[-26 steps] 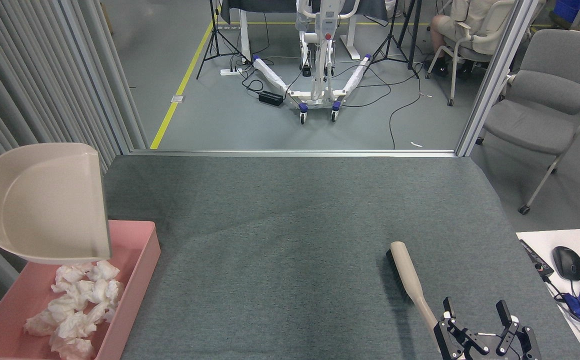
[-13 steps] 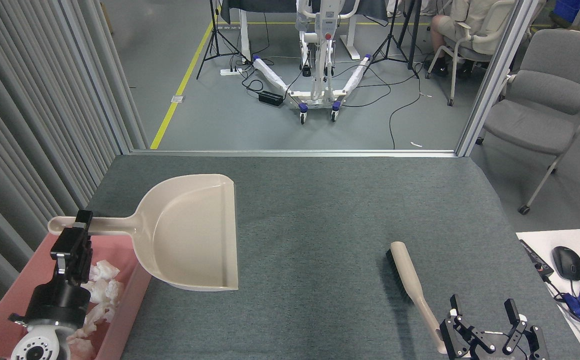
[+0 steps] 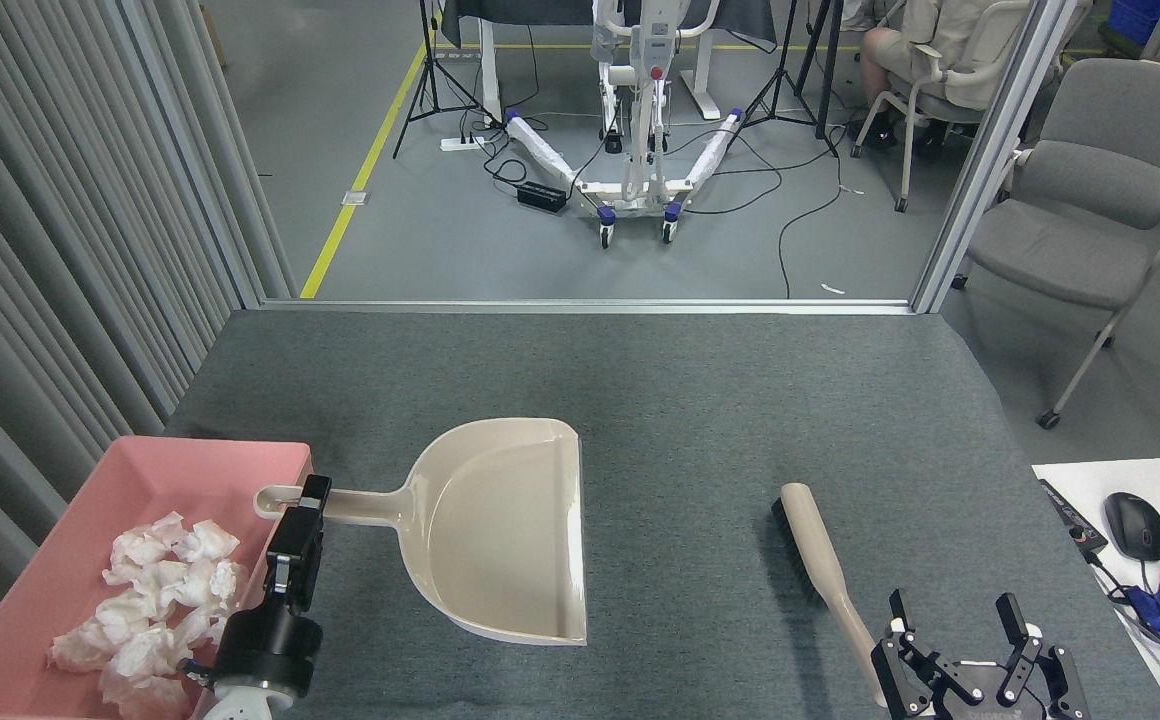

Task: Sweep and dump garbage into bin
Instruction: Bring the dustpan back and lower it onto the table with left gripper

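Nearest to me, at the bottom right, my right gripper (image 3: pixel 965 622) stands with its fingers wide apart and holds nothing. The brush (image 3: pixel 825 575) lies just left of it on the desk (image 3: pixel 740 400), its handle end beside the gripper, bristles facing left.

At the bottom left, my left gripper (image 3: pixel 302 515) is closed on the handle of the dustpan (image 3: pixel 500 530). The pan looks empty and is held well above the desk. Its open mouth faces right, toward the brush.

Left of the pan is the bin (image 3: pixel 145 465), at the near left corner of the desk. The garbage (image 3: pixel 155 610) lies inside it as a heap of white wads in the near half. I see no wad on the desk, so I judge the dumping done and only the putting down of the pan is left.

What can go wrong: my left arm is just beside the bin wall, and a careless pull back could push the bin off the desk edge and spill the wads. If I let go of the handle while the pan hangs above the surface, it could drop and slide toward the brush.

Beyond the desk I see the floor with cables, a wheeled stand (image 3: pixel 635 150) and a grey chair (image 3: pixel 1090 200).
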Motion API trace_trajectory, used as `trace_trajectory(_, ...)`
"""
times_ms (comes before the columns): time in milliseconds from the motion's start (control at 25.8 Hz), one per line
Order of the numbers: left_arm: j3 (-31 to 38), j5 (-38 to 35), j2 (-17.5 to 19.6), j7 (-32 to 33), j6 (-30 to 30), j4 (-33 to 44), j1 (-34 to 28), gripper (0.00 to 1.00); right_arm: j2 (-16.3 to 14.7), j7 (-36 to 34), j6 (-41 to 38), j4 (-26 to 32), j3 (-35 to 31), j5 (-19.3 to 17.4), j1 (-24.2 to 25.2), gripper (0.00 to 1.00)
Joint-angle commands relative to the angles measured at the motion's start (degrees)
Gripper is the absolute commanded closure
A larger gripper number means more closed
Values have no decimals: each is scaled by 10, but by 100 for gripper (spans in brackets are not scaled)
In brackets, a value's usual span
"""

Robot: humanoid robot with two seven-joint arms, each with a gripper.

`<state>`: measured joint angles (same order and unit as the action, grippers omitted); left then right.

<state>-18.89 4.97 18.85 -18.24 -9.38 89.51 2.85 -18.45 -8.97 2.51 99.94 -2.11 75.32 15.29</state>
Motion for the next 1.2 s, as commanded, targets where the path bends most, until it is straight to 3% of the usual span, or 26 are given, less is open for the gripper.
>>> trace_trajectory(0, -4, -21, -33, 0, -16, -56, 9, 100, 3, 0, -6, 0, 0, -2, -1, 2)
trace_trajectory(155, -14, -21, -35, -1, -52, -104, 7, 100, 6, 2, -11, 0, 4, -2, 1, 2)
trace_trajectory(465, -15, -37, -72, -3, -45, -122, 10, 100, 18, 7, -25, 3, 0, -1, 3, 2)
trace_trajectory(619, -15, -40, -85, 1, -53, -145, 10, 100, 10, 34, -26, 10, 0, -2, 2, 2)
trace_trajectory(1161, -21, -74, -123, 7, -54, -168, 12, 100, -8, 20, 0, -17, -1, -18, -28, 2)
